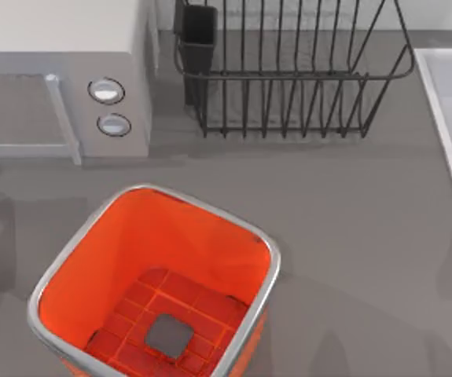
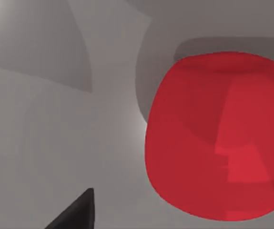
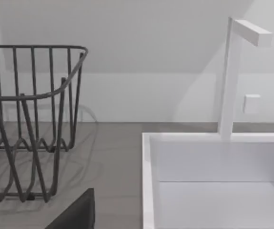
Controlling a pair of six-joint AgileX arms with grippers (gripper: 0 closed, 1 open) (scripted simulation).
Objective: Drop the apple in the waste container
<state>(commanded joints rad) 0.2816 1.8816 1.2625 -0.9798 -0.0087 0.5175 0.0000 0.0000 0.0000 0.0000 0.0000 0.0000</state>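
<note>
The left hand's camera is looking straight down at the apple [image 2: 218,138], red and resting on the grey bench [image 2: 55,119], with one dark fingertip [image 2: 77,214] poking in at the frame's edge; whether that hand is spread or clenched, I cannot tell. In the top view the waste container [image 1: 68,259] is sitting at the near left of the bench, orange and empty, mouth wide open. By my reading this is the approach: centre over the apple, descend straight, close evenly on its widest part. The right arm is idling, facing the black wire rack [image 3: 32,119] and white sink [image 3: 213,181].
</note>
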